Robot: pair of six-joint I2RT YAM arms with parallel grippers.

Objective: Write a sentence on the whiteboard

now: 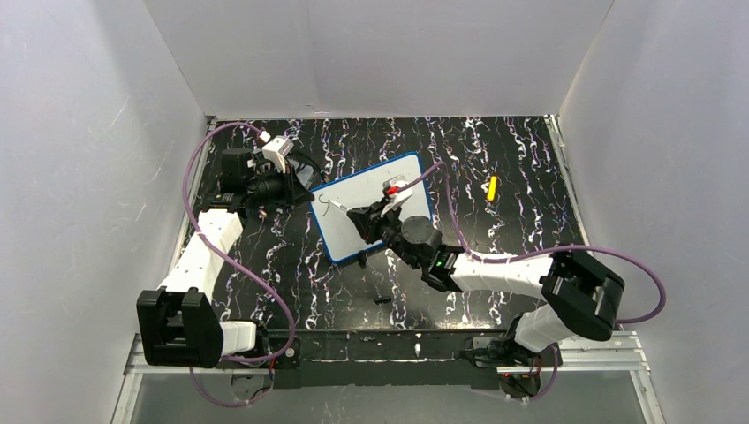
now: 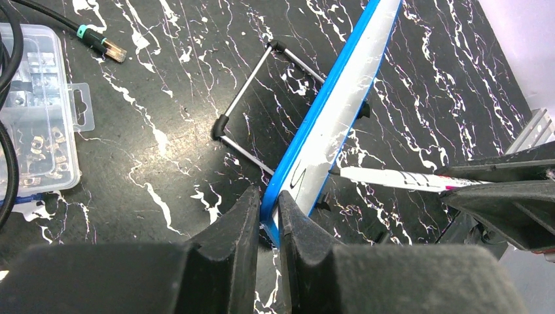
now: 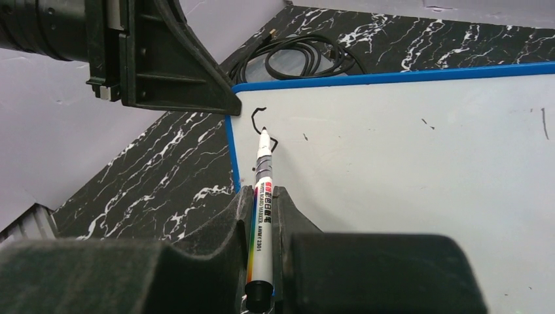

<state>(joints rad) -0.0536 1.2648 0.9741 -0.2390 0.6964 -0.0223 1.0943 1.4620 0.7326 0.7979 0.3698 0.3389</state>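
1. From the top view, the whiteboard (image 1: 371, 181) sits near the middle of the black marbled table (image 1: 512, 238), turned at an angle; the left gripper (image 1: 302, 196) is at its left edge and the right gripper (image 1: 358, 215) reaches over its face; a small yellow thing (image 1: 492, 187) lies well apart to the right, and neither wrist view shows it.
2. Only the left wrist view shows the whiteboard edge-on; it leans back on a wire stand (image 2: 249, 91) rather than lying flat; the left gripper's two fingers are drawn in almost together and pinch the blue rim between them at a corner of the whiteboard.
3. That view also shows a clear plastic box (image 2: 33, 111) of small metal parts and a cable (image 2: 98, 42) with a green plug, both behind the whiteboard on the table.
4. The right wrist view shows the right gripper closed tight on a white marker (image 3: 263, 163); the barrel runs up between the fingers and the tip is held a little off the whiteboard, just inside its upper left corner.
5. Of the sentence (image 3: 260, 121), only one curled dark stroke is there, right at the marker tip; the top view shows it as a faint mark, and the left wrist view as a thin line on the slanted face.
6. A few small dark specks lie elsewhere on the white face; they can be made out only from the right wrist.
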